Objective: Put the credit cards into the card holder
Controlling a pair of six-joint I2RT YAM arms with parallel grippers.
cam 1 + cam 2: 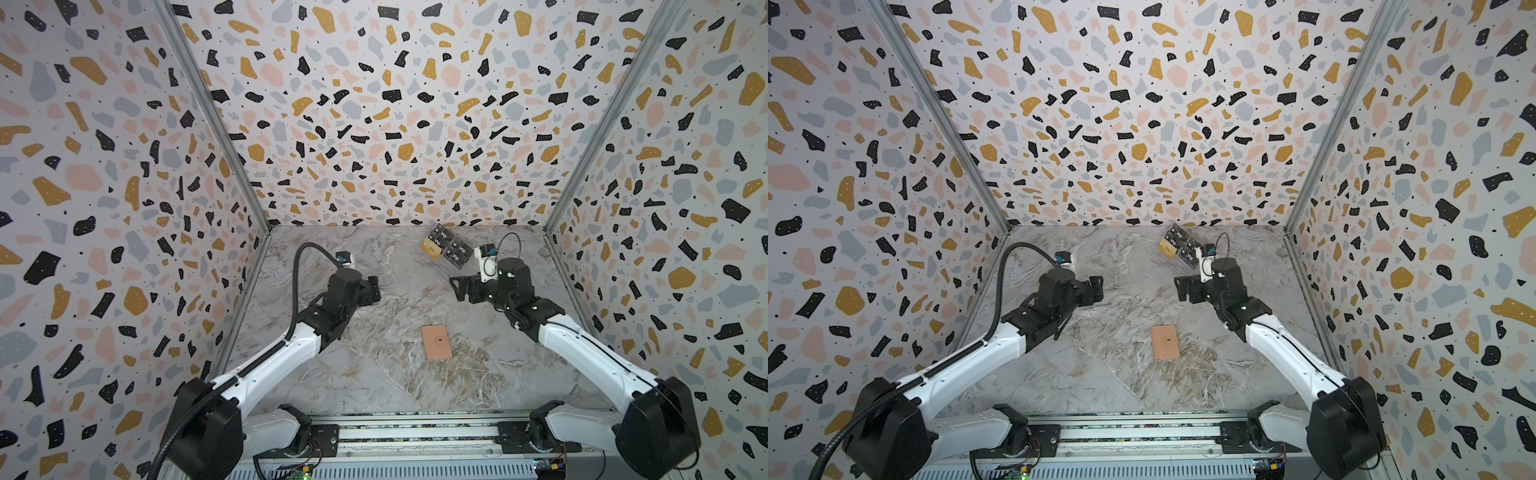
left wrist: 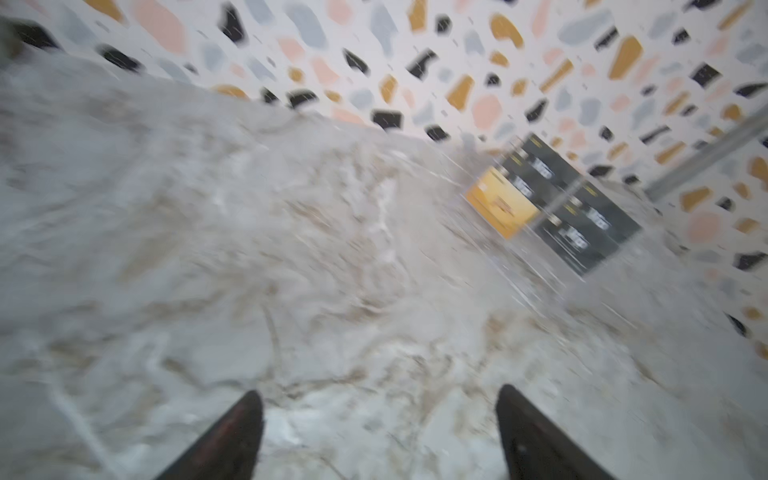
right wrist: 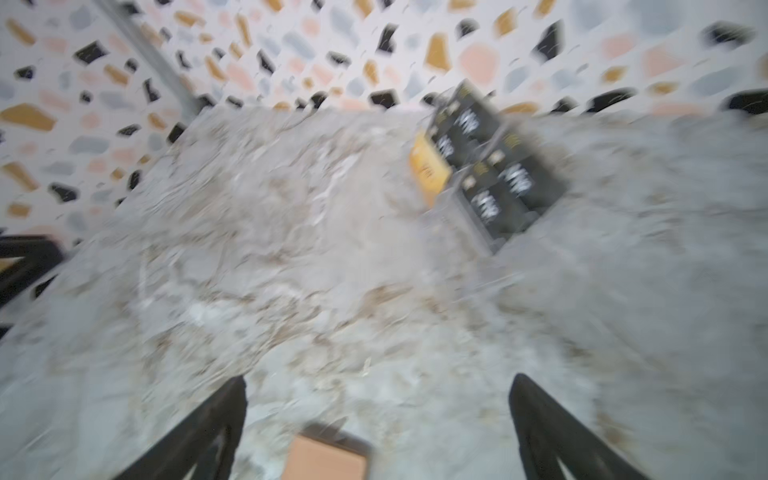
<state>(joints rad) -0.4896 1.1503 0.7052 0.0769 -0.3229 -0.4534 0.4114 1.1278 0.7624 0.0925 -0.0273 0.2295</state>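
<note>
Below frame centre, the wallet lies closed; left gripper (image 2: 380, 391) and right gripper (image 3: 379, 379), both spread and empty, are drawing back.

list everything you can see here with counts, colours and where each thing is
card holder: one, clear, holding the cards, back right near the wall
wallet: one, tan-pink, closed, flat on the table, middle front
black credit cards: four showing, black with white Vip lettering, clustered back right near the wall
gold credit card: one, gold, left edge of that cluster
table: one, grey marble pattern
walls: three, white with terrazzo flecks, left, back and right
left hand: one, black, open and empty, left of centre
right hand: one, black, open and empty, right of centre, nearer the cards
</note>
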